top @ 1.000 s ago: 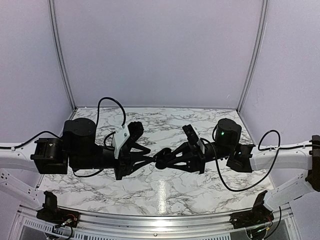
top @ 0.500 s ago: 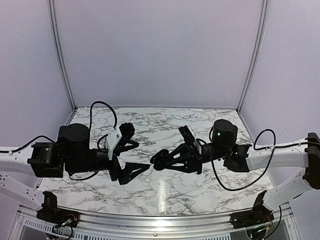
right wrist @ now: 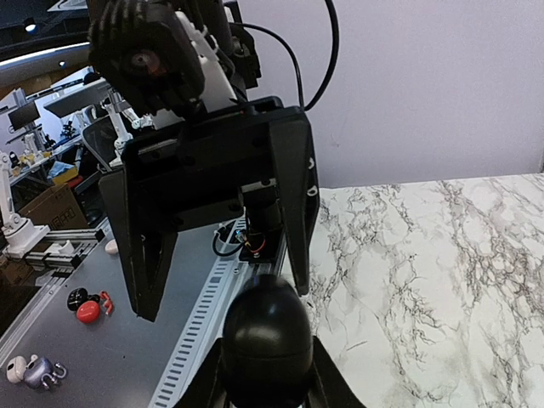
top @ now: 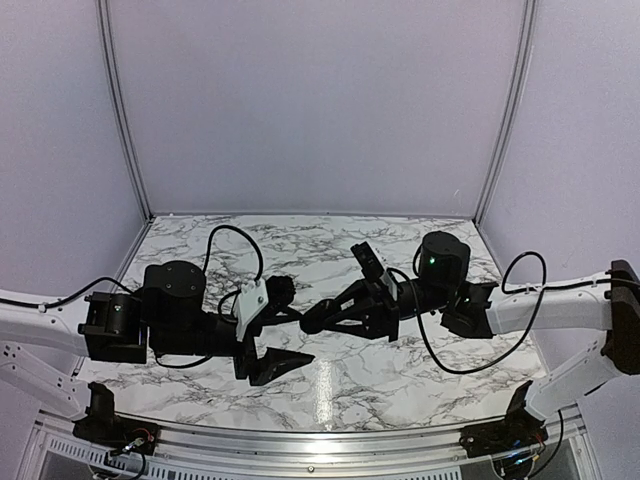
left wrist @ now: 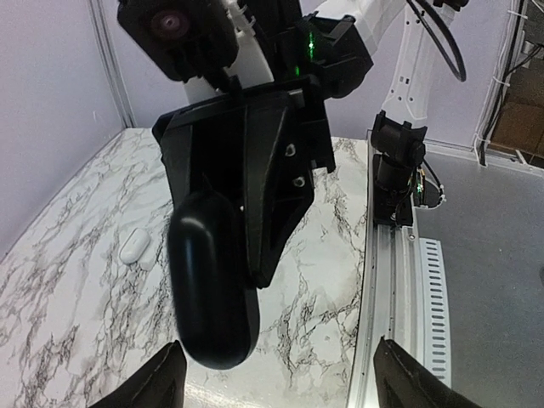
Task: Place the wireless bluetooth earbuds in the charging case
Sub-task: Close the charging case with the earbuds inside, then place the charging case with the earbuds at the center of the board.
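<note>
Left wrist cam: charging case (left wrist: 212, 280) is up off the marble table (left wrist: 68, 297), long axis roughly up-down in frame, rounded end pointing down, I think. Right gripper (top: 310, 320) pinches it. Left gripper (left wrist: 285, 382) fingers are spread wide, just beside it.

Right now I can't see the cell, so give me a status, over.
Left gripper open. Right gripper shut on charging case, midair. Earbuds not in sight. Small white item on table, aside.

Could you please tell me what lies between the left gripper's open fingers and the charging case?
Nothing lies there. In the right wrist view, only bare air separates the left gripper from the charging case.
</note>
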`<state>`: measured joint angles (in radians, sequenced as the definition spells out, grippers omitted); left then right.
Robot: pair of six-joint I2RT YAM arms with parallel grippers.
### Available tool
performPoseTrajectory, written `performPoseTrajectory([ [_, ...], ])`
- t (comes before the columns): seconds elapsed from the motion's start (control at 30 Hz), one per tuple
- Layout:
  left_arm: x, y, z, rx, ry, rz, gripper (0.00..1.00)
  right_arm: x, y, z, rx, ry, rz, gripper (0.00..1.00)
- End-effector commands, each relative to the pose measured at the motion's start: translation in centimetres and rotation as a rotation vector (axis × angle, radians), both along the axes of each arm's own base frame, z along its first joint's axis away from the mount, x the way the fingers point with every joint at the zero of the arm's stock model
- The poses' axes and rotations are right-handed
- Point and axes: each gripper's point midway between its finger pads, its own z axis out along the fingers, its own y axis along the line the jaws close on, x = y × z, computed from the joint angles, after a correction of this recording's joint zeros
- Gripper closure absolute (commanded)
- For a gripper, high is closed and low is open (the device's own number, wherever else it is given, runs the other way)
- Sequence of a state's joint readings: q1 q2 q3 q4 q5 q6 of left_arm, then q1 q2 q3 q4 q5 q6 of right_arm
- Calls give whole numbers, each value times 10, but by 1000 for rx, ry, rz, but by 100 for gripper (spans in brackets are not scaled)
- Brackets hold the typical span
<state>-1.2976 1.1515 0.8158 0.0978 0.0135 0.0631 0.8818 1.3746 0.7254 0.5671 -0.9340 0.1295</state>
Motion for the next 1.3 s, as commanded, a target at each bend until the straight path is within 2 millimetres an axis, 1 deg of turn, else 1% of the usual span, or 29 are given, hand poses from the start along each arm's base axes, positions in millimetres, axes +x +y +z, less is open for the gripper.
performPoseTrajectory([
  [0.0, -7, -7, 19, -44, -85, -24, 23, -3, 5, 20, 41, -22, 27, 100],
  [0.13, -3, -4, 22, -32, -101, 11, 24, -5, 4, 20, 43, -27, 34, 100],
  [0.2, 0, 1, 21, -29, -108, 29, 23, -5, 4, 20, 38, -26, 36, 100],
  [0.33, 2, 13, 25, -45, -119, 58, 22, -4, 4, 17, 28, -18, 28, 100],
  [0.4, 4, 17, 24, -39, -130, 75, 23, -1, 6, 14, 17, -5, 11, 100],
  [0.47, 9, 20, 21, -29, -136, 101, 23, 8, 9, 6, -11, 15, -34, 100],
  [0.57, 24, 25, 18, -27, -137, 197, 21, 28, 13, -11, -77, 67, -110, 100],
  [0.63, 35, 30, 15, -21, -133, 268, 19, 44, 13, -26, -119, 124, -150, 100],
  [0.7, 46, 36, 14, -30, -114, 334, 16, 62, 9, -40, -151, 188, -200, 100],
  [0.77, 57, 44, 14, -57, -82, 387, 14, 89, 2, -58, -204, 253, -275, 100],
  [0.8, 64, 50, 14, -74, -59, 417, 14, 101, -1, -71, -241, 284, -307, 100],
  [0.97, 89, 74, 12, -131, 17, 531, 11, 145, -19, -118, -348, 399, -417, 100],
  [1.07, 98, 83, 8, -131, 36, 578, 10, 166, -30, -143, -397, 438, -483, 100],
  [1.13, 100, 84, 5, -125, 40, 589, 9, 178, -34, -158, -439, 459, -507, 100],
  [1.23, 101, 84, 4, -121, 41, 593, 9, 193, -33, -178, -500, 467, -536, 100],
  [1.27, 101, 83, 5, -121, 41, 593, 9, 196, -32, -182, -510, 467, -543, 100],
])
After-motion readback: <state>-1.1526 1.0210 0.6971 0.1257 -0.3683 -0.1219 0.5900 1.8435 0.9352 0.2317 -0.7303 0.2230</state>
